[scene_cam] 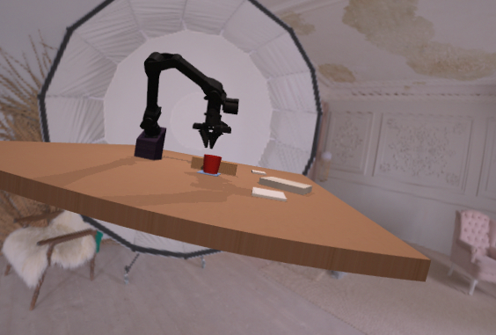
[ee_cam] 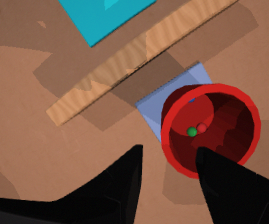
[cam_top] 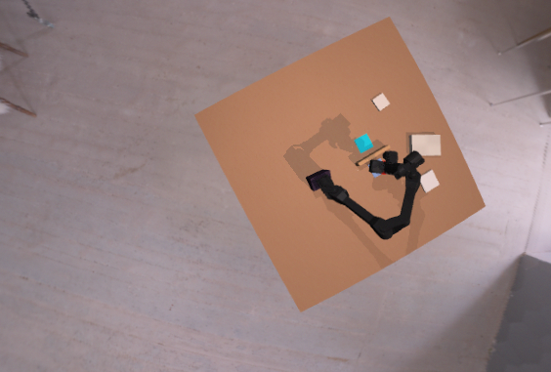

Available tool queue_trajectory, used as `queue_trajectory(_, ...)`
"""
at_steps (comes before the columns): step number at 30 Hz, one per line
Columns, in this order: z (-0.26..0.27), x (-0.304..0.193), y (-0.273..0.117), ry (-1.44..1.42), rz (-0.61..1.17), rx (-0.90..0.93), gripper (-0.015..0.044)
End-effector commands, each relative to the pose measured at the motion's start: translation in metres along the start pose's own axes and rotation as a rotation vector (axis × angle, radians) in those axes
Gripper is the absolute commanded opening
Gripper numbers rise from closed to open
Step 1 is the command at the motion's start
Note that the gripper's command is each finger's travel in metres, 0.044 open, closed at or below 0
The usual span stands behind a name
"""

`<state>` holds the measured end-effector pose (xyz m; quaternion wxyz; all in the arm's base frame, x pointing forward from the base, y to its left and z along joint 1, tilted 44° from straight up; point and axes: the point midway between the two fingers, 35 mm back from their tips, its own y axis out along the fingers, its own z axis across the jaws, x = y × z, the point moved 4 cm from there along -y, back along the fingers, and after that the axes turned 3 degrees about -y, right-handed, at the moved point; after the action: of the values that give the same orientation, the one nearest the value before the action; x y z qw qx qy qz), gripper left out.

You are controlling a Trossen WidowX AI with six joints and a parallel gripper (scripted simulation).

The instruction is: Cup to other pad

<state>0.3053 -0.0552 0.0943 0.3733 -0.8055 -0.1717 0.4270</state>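
The red cup [scene_cam: 212, 163] [ee_cam: 255, 127] stands upright on the blue pad [scene_cam: 203, 173] [ee_cam: 160, 106], marbles [ee_cam: 192, 132] inside. Above it, the gripper [cam_top: 375, 167] [scene_cam: 210, 147] [ee_cam: 169, 153] holds nothing, fingers partly apart. I'd open them wider, centre over the wall to be gripped, lower straight, then close gently, keeping the cup level.

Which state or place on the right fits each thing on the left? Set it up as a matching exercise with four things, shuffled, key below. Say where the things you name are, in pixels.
1. Red cup [scene_cam: 212, 164] [ee_cam: 257, 125]
2. Wooden bar [cam_top: 373, 155] [scene_cam: 228, 169] [ee_cam: 97, 90]
3. Gripper [scene_cam: 209, 147] [ee_cam: 169, 153]
4. Marbles [ee_cam: 192, 132]

A. Between the cyan pad [cam_top: 363, 144] [ee_cam: 105, 25] and the blue pad [cam_top: 375, 174] [scene_cam: 203, 173] [ee_cam: 157, 102]
B. Inside the cup
C. Above the table [cam_top: 274, 153] [scene_cam: 264, 222], fingers apart, holding nothing
D. Upright on the blue pad

Pairs: 1-D, 2-A, 3-C, 4-B
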Motion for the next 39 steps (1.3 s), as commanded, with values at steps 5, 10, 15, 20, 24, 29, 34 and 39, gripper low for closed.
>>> queue_trajectory(5,-0.001,0.002,0.002,-0.086,0.058,0.011,0.0148)
queue_trajectory(10,-0.002,0.002,0.006,-0.086,0.058,0.011,0.0148)
queue_trajectory(15,-0.002,0.002,0.014,-0.086,0.057,0.011,0.0148)
queue_trajectory(20,-0.002,0.002,0.022,-0.086,0.057,0.011,0.0148)
queue_trajectory(24,-0.002,0.002,0.029,-0.086,0.057,0.011,0.0148)
queue_trajectory(29,-0.002,0.002,0.037,-0.086,0.057,0.011,0.0148)
queue_trajectory(34,-0.002,0.001,0.045,-0.086,0.058,0.01,0.0148)
queue_trajectory(39,-0.002,0.0,0.053,-0.086,0.058,0.01,0.0148)
